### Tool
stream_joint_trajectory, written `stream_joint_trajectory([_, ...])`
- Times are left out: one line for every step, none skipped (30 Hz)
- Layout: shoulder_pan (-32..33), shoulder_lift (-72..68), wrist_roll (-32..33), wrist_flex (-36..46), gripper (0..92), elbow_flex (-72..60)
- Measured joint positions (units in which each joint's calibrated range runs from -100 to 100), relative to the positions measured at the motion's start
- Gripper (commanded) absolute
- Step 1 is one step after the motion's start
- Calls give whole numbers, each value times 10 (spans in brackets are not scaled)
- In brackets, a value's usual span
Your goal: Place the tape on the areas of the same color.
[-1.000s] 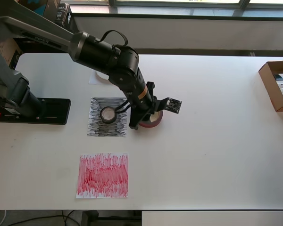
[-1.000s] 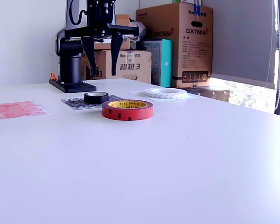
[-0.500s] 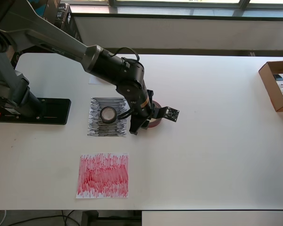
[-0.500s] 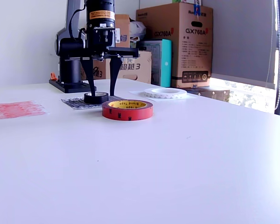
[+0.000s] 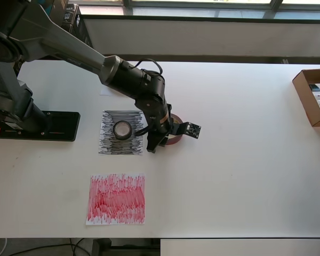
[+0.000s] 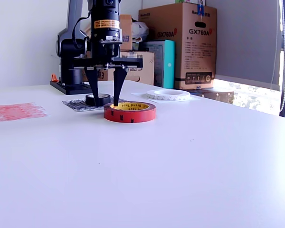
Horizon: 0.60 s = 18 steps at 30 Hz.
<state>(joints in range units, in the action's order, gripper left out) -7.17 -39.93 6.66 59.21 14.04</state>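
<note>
White tabletop (image 5: 240, 176), black-scribbled paper sheet (image 5: 121, 133) with small black tape roll (image 5: 122, 129) on it, red-scribbled paper sheet (image 5: 117, 198) lying bare below, black arm's gripper (image 5: 161, 142) over a dark red tape roll (image 5: 175, 140) just right of the black sheet, cardboard box (image 5: 312, 96) at right edge

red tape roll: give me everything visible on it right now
The red tape is a flat ring lying on its side on the white table, with a glossy red outer wall carrying small dark marks and a yellowish printed core. The open tool straddles its wall on the exterior view's left: one finger in the core, one outside. It sits off the black sheet.
</note>
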Motion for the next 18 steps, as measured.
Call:
stream_joint_trajectory([0, -2, 0, 3, 443, -3])
stream_joint_trajectory([0, -2, 0, 3, 443, -6])
stream_joint_trajectory([0, -2, 0, 0, 443, -9])
stream_joint_trajectory([0, -2, 0, -2, 443, -11])
stream_joint_trajectory([0, -2, 0, -2, 443, -11])
stream_joint_trajectory([0, -2, 0, 1, 443, -11])
stream_joint_trajectory([0, -2, 0, 2, 443, -11])
stream_joint_trajectory([0, -2, 0, 2, 443, -11])
stream_joint_trajectory([0, -2, 0, 2, 443, -11])
stream_joint_trajectory([0, -2, 0, 2, 443, -11])
stream_joint_trajectory([0, -2, 0, 2, 443, -11])
stream_joint_trajectory([0, -2, 0, 1, 443, -8])
stream_joint_trajectory([0, -2, 0, 1, 443, -3])
stream_joint_trajectory([0, -2, 0, 1, 443, 0])
stream_joint_trajectory([0, -2, 0, 1, 443, -1])
stream_joint_trajectory([0, -2, 0, 1, 443, -1])
stream_joint_trajectory([0, -2, 0, 1, 443, -1])
stream_joint_trajectory([0, -2, 0, 1, 443, -1])
